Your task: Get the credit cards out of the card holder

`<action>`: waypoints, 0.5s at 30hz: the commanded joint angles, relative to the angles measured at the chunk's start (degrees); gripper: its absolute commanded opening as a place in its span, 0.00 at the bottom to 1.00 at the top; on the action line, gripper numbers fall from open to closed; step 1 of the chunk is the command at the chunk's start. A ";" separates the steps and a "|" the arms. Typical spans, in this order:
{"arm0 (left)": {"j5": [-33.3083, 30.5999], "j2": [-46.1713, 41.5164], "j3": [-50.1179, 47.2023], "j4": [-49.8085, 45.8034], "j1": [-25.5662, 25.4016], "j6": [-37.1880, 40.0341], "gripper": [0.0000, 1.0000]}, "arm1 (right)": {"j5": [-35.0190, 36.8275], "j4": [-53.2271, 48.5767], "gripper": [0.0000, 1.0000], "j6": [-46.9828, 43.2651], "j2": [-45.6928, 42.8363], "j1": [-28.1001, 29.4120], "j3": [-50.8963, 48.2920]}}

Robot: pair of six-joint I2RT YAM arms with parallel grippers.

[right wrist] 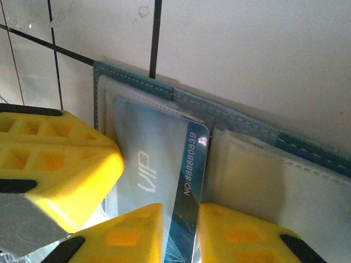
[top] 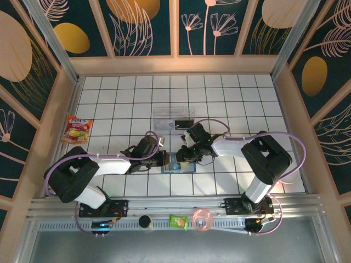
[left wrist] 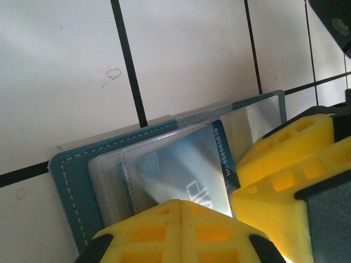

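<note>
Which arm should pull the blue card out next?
Right arm. The right fingers are closing on the blue card's edge; the left fingers are shut, resting on the card holder, likely holding it down.

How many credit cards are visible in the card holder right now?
1. The blue credit card, printed VIP, lies in the open card holder near the middle of the table. Others may be hidden beneath it or behind the cloudy sleeves.
</note>
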 commanded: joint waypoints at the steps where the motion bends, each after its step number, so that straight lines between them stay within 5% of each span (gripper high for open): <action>1: -0.06 1.90 -1.80 -2.60 -0.19 -0.76 0.00 | -2.13 2.09 0.20 1.32 1.53 -0.55 -2.04; 15: 0.42 2.34 -2.05 -1.97 -0.20 -1.09 0.00 | 0.19 1.65 0.00 2.82 -3.15 -1.87 -5.35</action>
